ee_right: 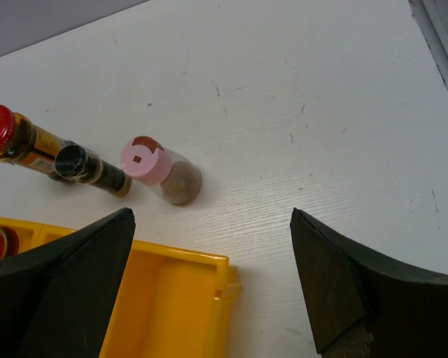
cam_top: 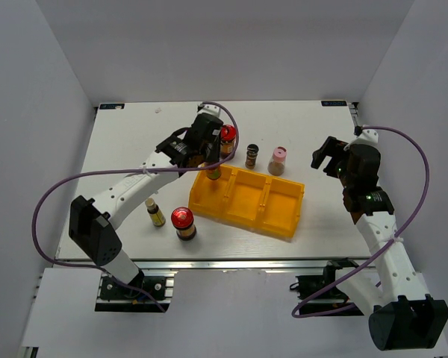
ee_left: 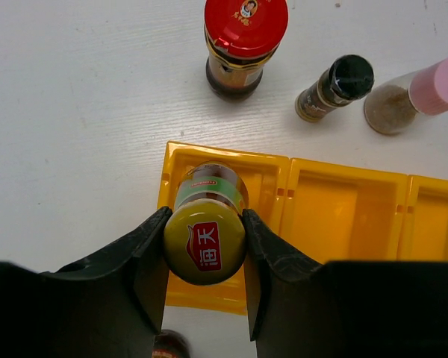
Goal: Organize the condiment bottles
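My left gripper (cam_top: 211,165) (ee_left: 204,246) is shut on the cap of a slim yellow-capped sauce bottle (cam_top: 213,174) (ee_left: 206,224). The bottle hangs upright with its lower part inside the left compartment of the yellow tray (cam_top: 280,216) (ee_left: 284,160). Behind the tray stand a red-lidded jar (cam_top: 228,139) (ee_left: 245,41) (ee_right: 11,140), a dark spice jar (cam_top: 252,155) (ee_left: 336,86) (ee_right: 89,170) and a pink-lidded shaker (cam_top: 278,160) (ee_left: 422,89) (ee_right: 160,168). A second yellow-capped bottle (cam_top: 156,212) and a second red-lidded jar (cam_top: 183,222) stand in front of the tray's left end. My right gripper (cam_top: 327,155) (ee_right: 210,215) hangs open, holding nothing, above the table right of the tray.
The tray's middle and right compartments (ee_left: 351,216) (ee_right: 172,298) hold nothing. Grey walls enclose the white table (cam_top: 127,142) on three sides. Purple cables loop off both arms.
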